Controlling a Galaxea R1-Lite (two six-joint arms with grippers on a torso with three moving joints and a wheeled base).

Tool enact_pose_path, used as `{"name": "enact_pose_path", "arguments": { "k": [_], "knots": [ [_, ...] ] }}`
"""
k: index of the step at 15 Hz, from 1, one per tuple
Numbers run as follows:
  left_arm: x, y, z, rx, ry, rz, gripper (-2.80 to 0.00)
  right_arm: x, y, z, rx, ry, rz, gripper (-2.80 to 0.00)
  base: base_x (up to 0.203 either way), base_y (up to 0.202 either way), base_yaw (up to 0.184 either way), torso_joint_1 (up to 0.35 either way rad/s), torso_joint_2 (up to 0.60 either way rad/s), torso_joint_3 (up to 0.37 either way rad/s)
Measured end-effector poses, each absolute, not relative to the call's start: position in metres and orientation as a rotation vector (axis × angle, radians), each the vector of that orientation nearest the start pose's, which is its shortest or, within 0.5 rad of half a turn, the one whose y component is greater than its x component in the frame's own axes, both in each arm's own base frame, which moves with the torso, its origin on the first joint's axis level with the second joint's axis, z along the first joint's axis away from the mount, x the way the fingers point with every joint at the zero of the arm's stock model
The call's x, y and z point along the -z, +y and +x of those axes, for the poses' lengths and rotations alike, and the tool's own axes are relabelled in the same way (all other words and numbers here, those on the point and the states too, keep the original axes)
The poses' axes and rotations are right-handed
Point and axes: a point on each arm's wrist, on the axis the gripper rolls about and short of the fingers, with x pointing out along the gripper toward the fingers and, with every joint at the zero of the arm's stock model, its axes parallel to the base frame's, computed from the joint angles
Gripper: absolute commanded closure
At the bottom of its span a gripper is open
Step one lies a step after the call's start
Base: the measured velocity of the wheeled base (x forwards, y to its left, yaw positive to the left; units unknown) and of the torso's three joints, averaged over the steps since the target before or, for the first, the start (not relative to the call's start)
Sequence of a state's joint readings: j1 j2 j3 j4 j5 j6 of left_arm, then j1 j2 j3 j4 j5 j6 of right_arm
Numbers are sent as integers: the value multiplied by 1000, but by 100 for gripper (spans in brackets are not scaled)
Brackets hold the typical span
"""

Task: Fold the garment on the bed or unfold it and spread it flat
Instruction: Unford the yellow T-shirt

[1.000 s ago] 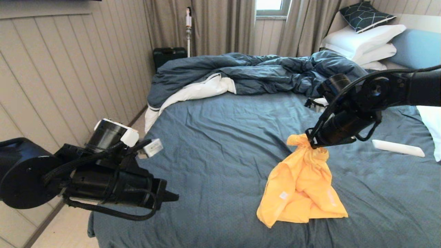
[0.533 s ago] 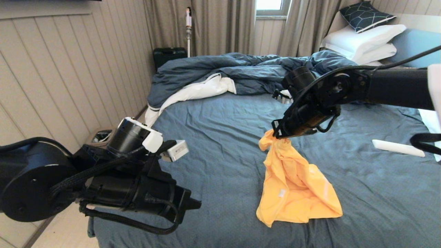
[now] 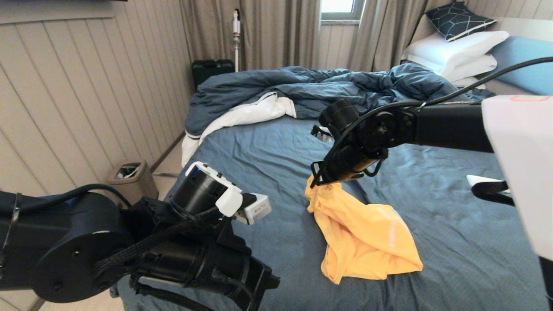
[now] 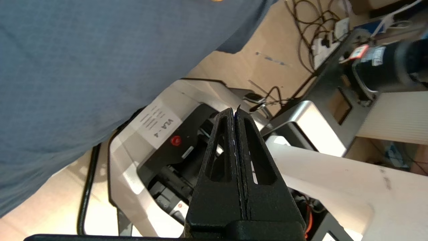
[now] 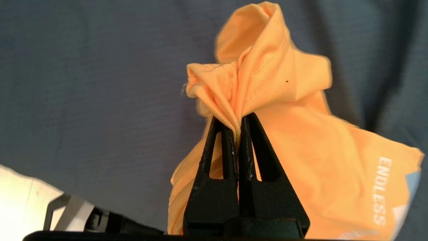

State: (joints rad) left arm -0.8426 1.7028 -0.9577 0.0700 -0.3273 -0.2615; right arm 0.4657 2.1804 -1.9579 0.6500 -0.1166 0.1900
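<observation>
The garment [image 3: 363, 242], a bright yellow T-shirt, lies crumpled on the bed [image 3: 259, 172] near its front middle. One bunched end of it is lifted off the sheet. My right gripper [image 3: 317, 183] is shut on that bunch. In the right wrist view the yellow cloth [image 5: 301, 150] is pinched between the fingertips of the right gripper [image 5: 238, 118], and pale lettering shows on the cloth lower down. My left gripper [image 3: 272, 283] hangs at the bed's near left corner, apart from the garment. In the left wrist view the left gripper [image 4: 235, 112] is shut with nothing in it.
A rumpled blue duvet [image 3: 319, 90] covers the far part of the bed. White pillows [image 3: 453, 52] are stacked at the far right. A small white flat object [image 3: 479, 180] lies on the sheet at the right. A bin [image 3: 129, 177] stands on the floor by the left wall.
My right gripper has moved left and nearer with the garment's bunched end, dragging the cloth leftward while its lower part stays on the sheet. My left arm has moved right, towards the bed.
</observation>
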Motion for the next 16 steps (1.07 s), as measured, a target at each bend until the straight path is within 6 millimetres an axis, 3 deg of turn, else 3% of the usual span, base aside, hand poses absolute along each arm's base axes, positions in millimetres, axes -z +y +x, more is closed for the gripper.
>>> {"name": "enact_pose_path", "arguments": {
  "k": [7, 12, 16],
  "knots": [
    [-150, -221, 187, 966, 911, -5, 0, -187, 216, 393, -326, 789, -20, 0, 0, 0, 0, 0, 0, 0],
    [-147, -219, 185, 960, 922, -3, 0, -153, 228, 395, -337, 891, -86, 0, 0, 0, 0, 0, 0, 0],
    [-145, -218, 184, 958, 927, -1, 0, -140, 231, 398, -341, 917, -112, 0, 0, 0, 0, 0, 0, 0]
  ]
}}
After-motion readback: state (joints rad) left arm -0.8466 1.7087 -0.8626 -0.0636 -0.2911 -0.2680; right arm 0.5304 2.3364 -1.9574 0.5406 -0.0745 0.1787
